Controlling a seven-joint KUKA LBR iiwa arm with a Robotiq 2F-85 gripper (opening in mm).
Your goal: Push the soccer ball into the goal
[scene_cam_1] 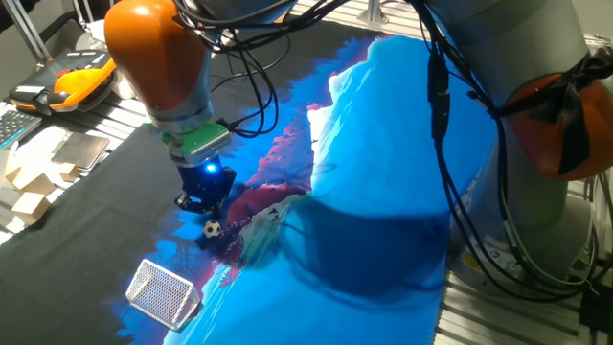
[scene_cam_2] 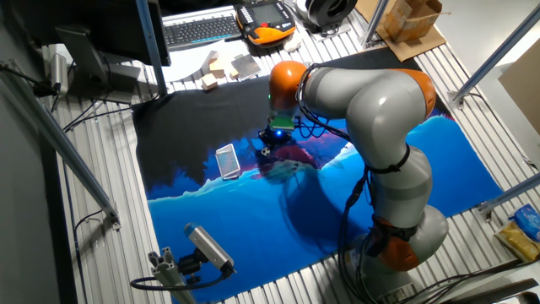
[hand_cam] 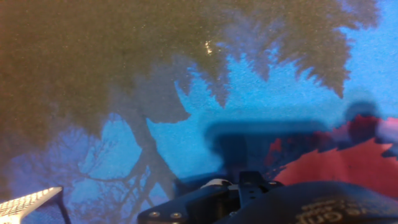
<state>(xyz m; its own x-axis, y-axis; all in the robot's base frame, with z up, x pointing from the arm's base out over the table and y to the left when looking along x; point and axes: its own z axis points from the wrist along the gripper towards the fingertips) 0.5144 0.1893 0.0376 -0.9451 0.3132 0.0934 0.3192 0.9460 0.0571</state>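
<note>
One arm is seen bent low over the table (scene_cam_1: 86,206), which is covered by a cloth printed in blue, black and red. The hand (scene_cam_1: 201,199) is held close to the cloth, pointing down, with a blue light glowing on its body. How far the fingers are parted cannot be told from any view, and nothing is seen to be held between them.

The soccer ball (scene_cam_1: 212,229) is found on the cloth just beside the hand's tip, on the side towards the goal; whether the two touch cannot be made out. In the other fixed view the soccer ball (scene_cam_2: 265,152) shows only as a small speck just below the hand (scene_cam_2: 275,138).

The goal (scene_cam_1: 164,292) is set on the cloth apart from the ball, where black print meets blue. In the other fixed view the goal (scene_cam_2: 227,160) lies to the left of the ball. In the hand view only a corner of the goal (hand_cam: 28,204) is caught at the lower left edge.

A keyboard (scene_cam_2: 201,30) and an orange pendant (scene_cam_2: 268,19) are noted at the far edge.
</note>
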